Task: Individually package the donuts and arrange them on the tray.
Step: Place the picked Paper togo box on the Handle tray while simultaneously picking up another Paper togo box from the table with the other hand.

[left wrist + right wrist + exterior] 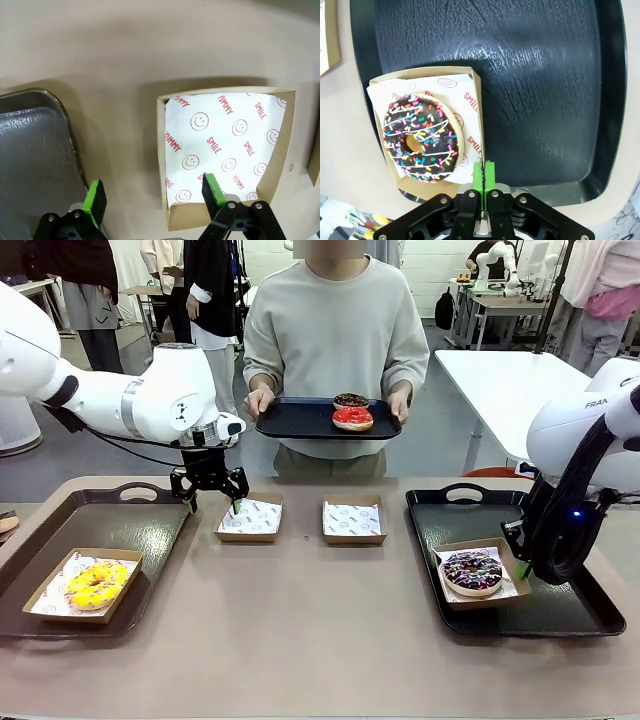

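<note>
We think the job is about half done. The yellow donut (97,583) sits in its paper-lined box (62,608) on the left tray (100,525). The sprinkle donut (472,571) sits in a brown box (420,74) on the right tray (560,610). Two donuts are not packed yet. The red donut (352,418) and the chocolate donut (350,400) lie close together on a black tray (290,420). The person (335,330) holds that tray up with both hands at the far side of the table (300,640). Two boxes wait on the table between the two big trays, the first empty box (250,519) and the second empty box (353,520). Both have smiley paper inside. We guess there is one for each donut that is left, and after that each full box has to go on a tray. The left gripper (212,500) hangs right over the first empty box with its green pads far apart. It holds nothing. One pad is over the paper inside the box and the other is over the bare table, so the side wall of the box is between them. The right gripper (484,170) is down in the right tray, at the edge of the brown box, with its two green pads pressed tight together. The pads are right by the box wall. We cannot tell if they pinch a bit of the card or paper, or only touch it.
</note>
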`<state>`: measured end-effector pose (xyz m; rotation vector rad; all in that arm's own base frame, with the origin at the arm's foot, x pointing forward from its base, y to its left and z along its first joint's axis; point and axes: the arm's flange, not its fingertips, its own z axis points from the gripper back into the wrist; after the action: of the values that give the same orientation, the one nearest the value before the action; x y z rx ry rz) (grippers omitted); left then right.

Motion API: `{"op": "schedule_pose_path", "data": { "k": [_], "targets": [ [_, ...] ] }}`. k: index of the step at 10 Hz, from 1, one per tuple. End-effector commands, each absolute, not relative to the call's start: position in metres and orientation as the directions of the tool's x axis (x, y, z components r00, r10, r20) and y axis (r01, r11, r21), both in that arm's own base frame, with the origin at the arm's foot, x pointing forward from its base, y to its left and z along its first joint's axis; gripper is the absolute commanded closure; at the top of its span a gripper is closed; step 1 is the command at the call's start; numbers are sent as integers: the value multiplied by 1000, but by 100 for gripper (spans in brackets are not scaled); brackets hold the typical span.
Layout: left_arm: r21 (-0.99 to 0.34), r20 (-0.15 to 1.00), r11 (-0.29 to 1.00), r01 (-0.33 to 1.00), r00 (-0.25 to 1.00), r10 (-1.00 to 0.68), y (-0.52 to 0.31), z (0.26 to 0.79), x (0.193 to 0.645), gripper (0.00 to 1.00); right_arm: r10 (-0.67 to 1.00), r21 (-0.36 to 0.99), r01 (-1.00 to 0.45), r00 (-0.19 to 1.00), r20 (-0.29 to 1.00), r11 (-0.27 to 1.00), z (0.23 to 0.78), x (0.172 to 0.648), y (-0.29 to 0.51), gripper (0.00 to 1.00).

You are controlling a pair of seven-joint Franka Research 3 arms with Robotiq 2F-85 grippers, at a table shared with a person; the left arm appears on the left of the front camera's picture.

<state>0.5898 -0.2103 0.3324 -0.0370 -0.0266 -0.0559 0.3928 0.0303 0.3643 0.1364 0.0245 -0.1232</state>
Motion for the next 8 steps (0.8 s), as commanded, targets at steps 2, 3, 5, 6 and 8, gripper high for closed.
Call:
{"op": "schedule_pose_path", "data": {
  "k": [2, 3, 5, 6, 8],
  "targets": [
    [-60, -5, 998, 36, 999, -36, -213, 328, 600, 0, -139, 153, 145, 989, -44, 978, 359, 390, 31, 99],
    [-64, -8, 997, 35, 999, -35, -214, 327, 601, 0, -138, 154, 144, 989, -47, 977, 359, 390, 31, 99],
    [-77, -9, 996, 39, 999, -40, -215, 328, 603, 60, -124, 160, 132, 991, -56, 978, 357, 391, 31, 47],
    [-79, -10, 996, 38, 999, -39, -215, 329, 603, 78, -123, 160, 131, 991, -60, 978, 356, 391, 30, 39],
    [-76, -13, 996, 43, 999, -45, -215, 329, 604, 100, -123, 166, 133, 990, -68, 977, 355, 392, 30, 0]
  ]
}}
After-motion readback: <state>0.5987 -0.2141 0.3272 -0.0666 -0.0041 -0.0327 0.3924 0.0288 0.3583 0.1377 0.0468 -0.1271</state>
